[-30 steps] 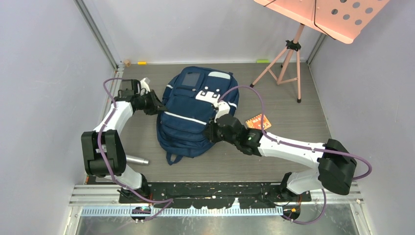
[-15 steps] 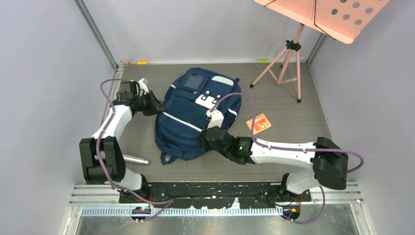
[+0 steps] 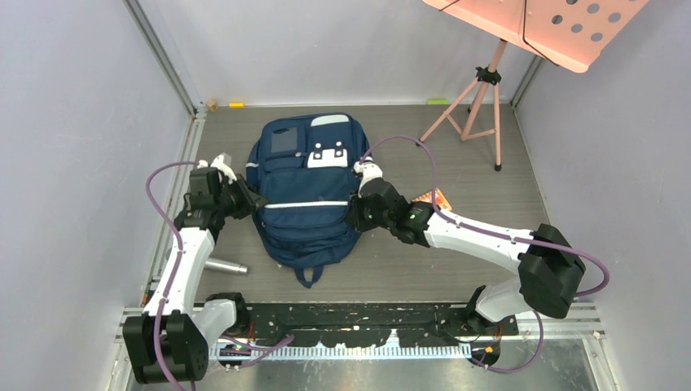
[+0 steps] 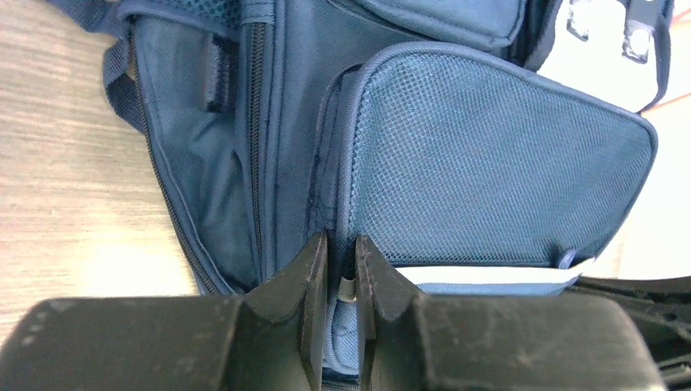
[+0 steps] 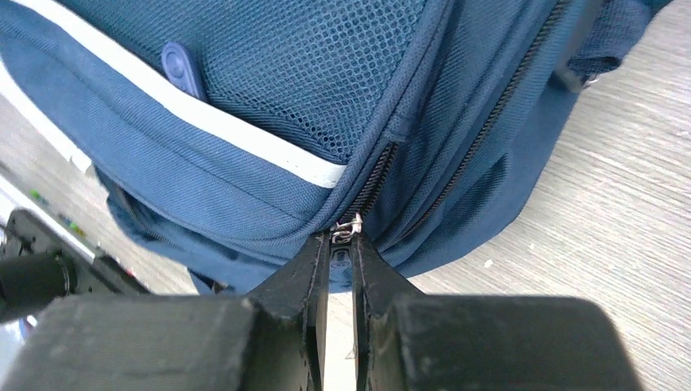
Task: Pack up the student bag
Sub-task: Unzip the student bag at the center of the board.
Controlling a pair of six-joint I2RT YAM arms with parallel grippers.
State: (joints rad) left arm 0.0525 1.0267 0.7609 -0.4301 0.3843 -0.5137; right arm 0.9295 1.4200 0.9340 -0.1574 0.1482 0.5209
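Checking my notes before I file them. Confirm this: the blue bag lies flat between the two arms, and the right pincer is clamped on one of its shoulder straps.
One detail is wrong. The student bag does lie flat between the two arms, but the right pincer is clamped on a small metal zipper pull at the bag's side, not on a shoulder strap. The right wrist view shows it.

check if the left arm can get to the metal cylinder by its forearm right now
Probably not yet: the left arm has its jaws pinched on the student bag. The metal cylinder lies on the table right beside the forearm, so after letting go the way looks free.
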